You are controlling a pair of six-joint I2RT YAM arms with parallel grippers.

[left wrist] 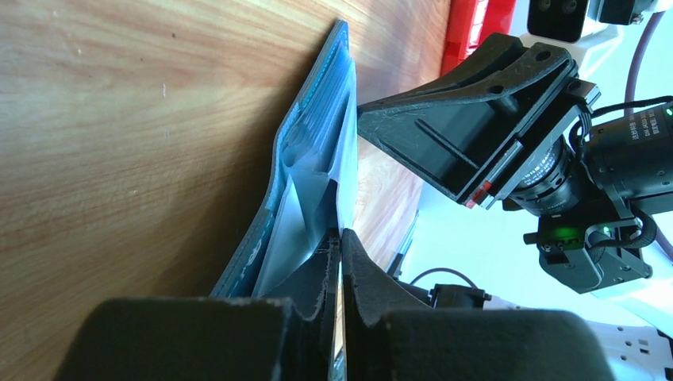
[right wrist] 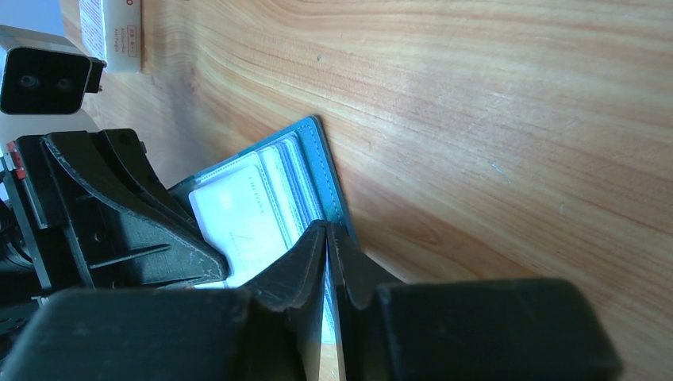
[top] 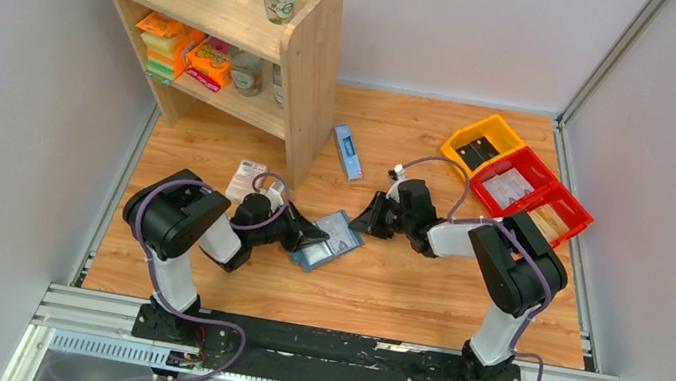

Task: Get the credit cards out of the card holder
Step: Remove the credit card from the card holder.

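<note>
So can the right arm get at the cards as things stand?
Likely yes: the holder is open with cards showing, the left gripper is at its inner sleeves, and the right gripper sits right at the card edges with nothing between.

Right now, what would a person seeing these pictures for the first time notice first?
The open teal card holder at the middle of the table, white cards showing in its pockets. The left gripper is at the inner sleeves, and the right gripper, jaws nearly together, sits at one edge. Behind, a wooden shelf stands back left, a yellow bin and red bins back right.
</note>
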